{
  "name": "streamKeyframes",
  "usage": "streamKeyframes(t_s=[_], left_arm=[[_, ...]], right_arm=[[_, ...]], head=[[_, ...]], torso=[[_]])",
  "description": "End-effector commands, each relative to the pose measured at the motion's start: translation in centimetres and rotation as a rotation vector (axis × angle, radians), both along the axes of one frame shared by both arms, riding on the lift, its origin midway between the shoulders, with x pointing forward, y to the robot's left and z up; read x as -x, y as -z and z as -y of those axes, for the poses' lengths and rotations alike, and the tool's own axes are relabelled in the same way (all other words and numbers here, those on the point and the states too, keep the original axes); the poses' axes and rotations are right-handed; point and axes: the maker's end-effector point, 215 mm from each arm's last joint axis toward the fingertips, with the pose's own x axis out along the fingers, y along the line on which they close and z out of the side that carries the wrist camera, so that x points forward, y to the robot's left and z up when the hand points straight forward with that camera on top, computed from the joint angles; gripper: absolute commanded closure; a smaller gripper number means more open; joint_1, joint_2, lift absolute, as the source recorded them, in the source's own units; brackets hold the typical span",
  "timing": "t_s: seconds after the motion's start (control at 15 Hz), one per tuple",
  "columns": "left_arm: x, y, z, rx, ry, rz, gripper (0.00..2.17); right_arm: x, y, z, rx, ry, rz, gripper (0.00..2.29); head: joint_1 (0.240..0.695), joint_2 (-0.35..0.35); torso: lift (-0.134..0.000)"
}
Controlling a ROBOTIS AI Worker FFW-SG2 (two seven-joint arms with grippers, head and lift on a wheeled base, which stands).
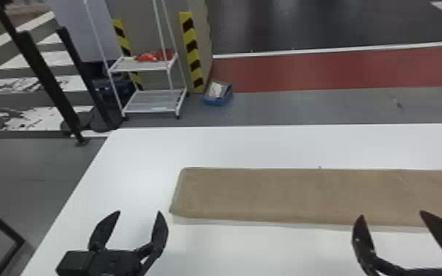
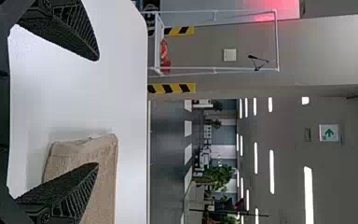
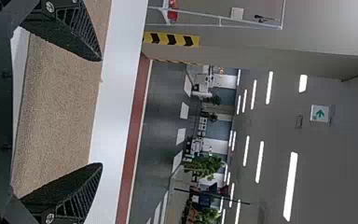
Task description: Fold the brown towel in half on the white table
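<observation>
The white tabletop [image 1: 139, 150] is the biggest thing here, and it lies flat in front of me. On it is the brown towel [image 1: 304, 194], long and thin, running from side to side. It goes past the right edge of the head view. Its left end has soft, round, thick-looking sides, so I think it is doubled over already. My guess is that the fold is made, or almost, and this is the looking-it-over step.

My left gripper [image 1: 139, 212] is over the bare white part, just past the towel's left end, on my side. My right gripper [image 1: 392, 214] is by the long side near me. Both pairs of jaws are spread wide with nothing in them, so I have let go of the cloth.

If the fold is good, the next move is to back both arms away gently and not bump it. If it is not, I should pinch the near side with both jaws and bring the layers even.

A thin pale line runs along the near side. I can't tell if it is shade or a lower layer peeking out. The smallest thing is a tiny bump [image 1: 319, 167] on the far side.
</observation>
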Motion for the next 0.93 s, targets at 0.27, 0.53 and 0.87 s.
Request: streamKeyframes(t_s=[0.27,0.53,0.87], left_arm=[[0.4,-3.1,-0.5,-0.009,-0.015,0.056,0.08],[0.5,-3.1,-0.6,-0.003,-0.019,0.057,0.08],[0.6,-2.7,-0.8,0.001,-0.024,0.049,0.08]], right_arm=[[-0.1,-0.6,-1.2,0.0,-0.014,0.014,0.09],[-0.2,-1.0,-1.7,0.009,-0.011,0.023,0.09],[0.0,-1.0,-2.2,0.0,-0.019,0.021,0.09]], head=[[0.695,0.217],[0.695,0.226],[0.695,0.236]], torso=[[-0.126],[-0.126],[-0.126]])
